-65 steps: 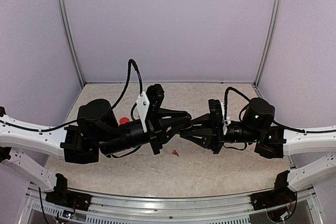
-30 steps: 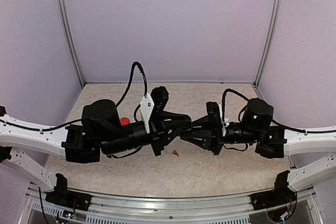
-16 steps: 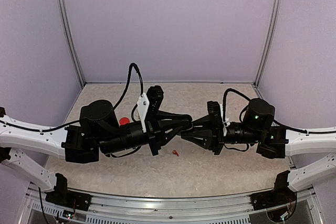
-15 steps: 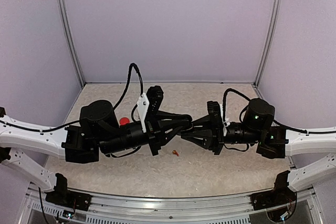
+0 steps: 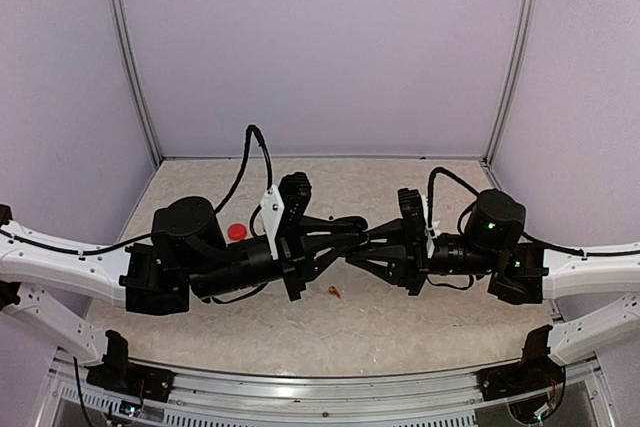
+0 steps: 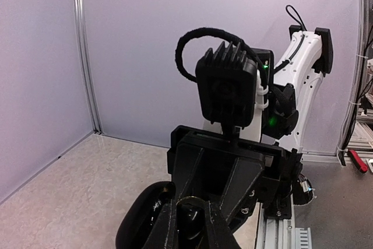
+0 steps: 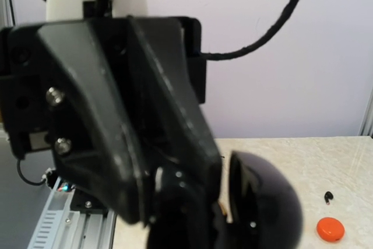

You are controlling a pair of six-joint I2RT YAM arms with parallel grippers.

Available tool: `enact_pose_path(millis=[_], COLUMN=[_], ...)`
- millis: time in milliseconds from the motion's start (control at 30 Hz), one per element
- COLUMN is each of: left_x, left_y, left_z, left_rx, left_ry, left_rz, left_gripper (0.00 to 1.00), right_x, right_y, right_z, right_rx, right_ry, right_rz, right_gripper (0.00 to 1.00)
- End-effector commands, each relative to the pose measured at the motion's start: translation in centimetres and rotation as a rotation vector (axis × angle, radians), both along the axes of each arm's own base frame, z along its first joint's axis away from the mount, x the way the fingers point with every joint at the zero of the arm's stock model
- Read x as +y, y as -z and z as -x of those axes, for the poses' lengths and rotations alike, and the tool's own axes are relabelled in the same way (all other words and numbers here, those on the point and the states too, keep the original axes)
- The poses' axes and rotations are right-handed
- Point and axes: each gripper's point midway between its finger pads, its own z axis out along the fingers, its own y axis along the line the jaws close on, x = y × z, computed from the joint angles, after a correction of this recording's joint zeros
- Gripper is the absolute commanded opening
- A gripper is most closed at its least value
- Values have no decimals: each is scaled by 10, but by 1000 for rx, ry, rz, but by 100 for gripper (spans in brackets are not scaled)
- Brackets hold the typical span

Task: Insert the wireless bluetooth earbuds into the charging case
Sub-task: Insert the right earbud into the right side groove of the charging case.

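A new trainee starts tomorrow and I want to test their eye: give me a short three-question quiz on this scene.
1. True or false: the orange earbud lies loose on the table.
2. The round case beside the left arm is: A red, B white, C green.
3. Are the left gripper and right gripper open or shut?
Key: 1 true; 2 A; 3 shut.
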Motion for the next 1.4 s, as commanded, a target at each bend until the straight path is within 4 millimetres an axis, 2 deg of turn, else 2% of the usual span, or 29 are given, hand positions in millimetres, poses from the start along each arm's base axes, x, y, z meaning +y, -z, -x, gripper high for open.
enact_pose_path(millis=[0, 233, 767, 1367], left_x=[-1, -2, -1, 6], left_y=[41, 39, 45, 44], left_z=[1, 0, -6, -23], left_rx=[-4, -15, 66, 65], left_ry=[-5, -5, 22, -77], left_rz=[-138, -147, -160, -185], left_gripper=[0, 0, 0, 25], right_x=[-6, -1, -2, -6], right_y=[-45, -39, -44, -42], right_z=[11, 14, 20, 15], right_rx=[-73, -125, -175, -151], right_ry=[-30, -59, -85, -46], right_rz=[-148, -106, -104, -111], right_gripper=[0, 0, 0, 0])
